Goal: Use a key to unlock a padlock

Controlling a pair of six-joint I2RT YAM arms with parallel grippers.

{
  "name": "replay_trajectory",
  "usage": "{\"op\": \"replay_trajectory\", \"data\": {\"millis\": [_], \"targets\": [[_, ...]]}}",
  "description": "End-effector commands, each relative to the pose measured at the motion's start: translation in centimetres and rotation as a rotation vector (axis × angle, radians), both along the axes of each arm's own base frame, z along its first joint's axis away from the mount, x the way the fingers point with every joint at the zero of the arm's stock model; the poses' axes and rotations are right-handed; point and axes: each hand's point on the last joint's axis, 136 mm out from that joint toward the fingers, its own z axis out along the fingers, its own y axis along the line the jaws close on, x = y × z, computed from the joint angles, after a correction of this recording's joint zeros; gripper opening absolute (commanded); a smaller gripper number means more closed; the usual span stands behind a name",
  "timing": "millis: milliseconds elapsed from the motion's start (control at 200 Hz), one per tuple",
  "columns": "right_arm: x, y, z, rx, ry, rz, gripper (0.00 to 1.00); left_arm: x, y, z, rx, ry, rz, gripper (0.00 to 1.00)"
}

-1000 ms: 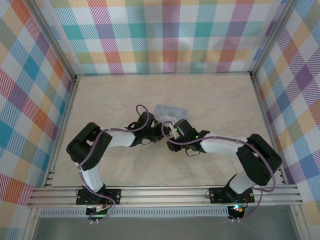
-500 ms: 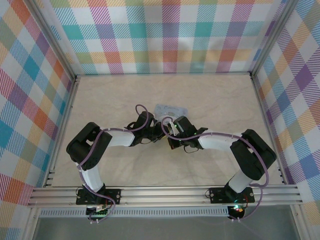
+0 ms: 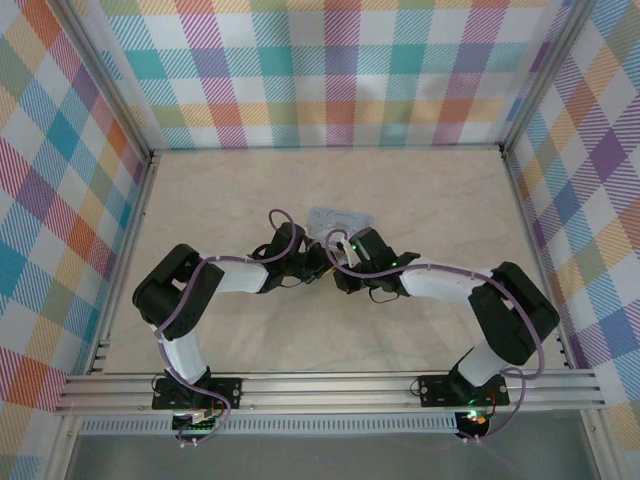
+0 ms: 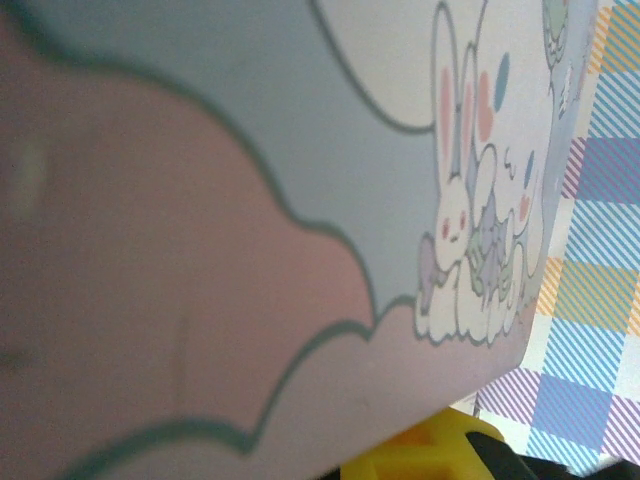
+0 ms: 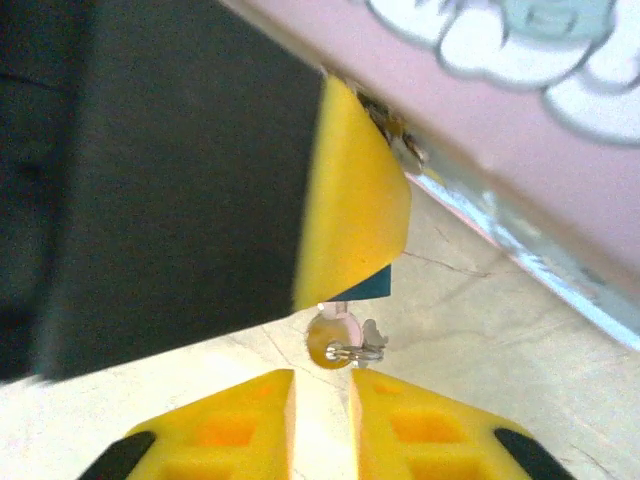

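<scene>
The key [image 5: 336, 342], which I take to be the small brass piece with a silver loop, sits low centre, just under the tightly closed left gripper [image 3: 320, 267], beside the box [image 5: 500, 120]. The right gripper [image 5: 320, 395] has a narrow, empty gap. It should centre on the piece, then pinch gently. I can only partly make out the padlock.

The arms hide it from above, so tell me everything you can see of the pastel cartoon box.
The flat pastel-blue box is near the beige table's middle, partly hidden from above. Its smooth printed face shows pink clouds with dark outlines and white long-eared rabbits. A yellow finger pad meets its edge.
</scene>
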Motion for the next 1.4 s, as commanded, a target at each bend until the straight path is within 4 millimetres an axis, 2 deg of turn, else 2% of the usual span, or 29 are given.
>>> {"op": "replay_trajectory", "data": {"millis": [0, 200, 545, 1000, 1225, 1305, 1395], "targets": [[-0.5, -0.8, 1.1, 0.001, -0.021, 0.011, 0.28, -0.7, 0.5, -0.7, 0.018, 0.065, -0.013, 0.0], [-0.7, -0.3, 2.1, 0.019, -0.014, 0.039, 0.36, -0.4, 0.3, -0.3, 0.01, 0.058, -0.014, 0.0], [0.1, 1.0, 0.9, 0.006, 0.016, 0.062, 0.44, -0.4, 0.2, 0.5, 0.003, 0.048, -0.024, 0.0], [1.3, 1.0, -0.2, -0.055, 0.013, 0.05, 0.38, -0.3, 0.0, 0.8, -0.006, 0.042, -0.029, 0.0], [1.5, 0.9, -0.4, -0.071, 0.009, 0.051, 0.4, -0.2, -0.1, 0.9, -0.012, 0.041, -0.03, 0.0], [1.6, 1.0, -0.4, -0.07, 0.006, 0.052, 0.33, -0.2, -0.1, 0.9, -0.014, 0.041, -0.032, 0.0], [1.7, 1.2, -0.5, -0.073, 0.006, 0.061, 0.1, -0.2, -0.1, 0.9, -0.017, 0.04, -0.032, 0.0]]}}
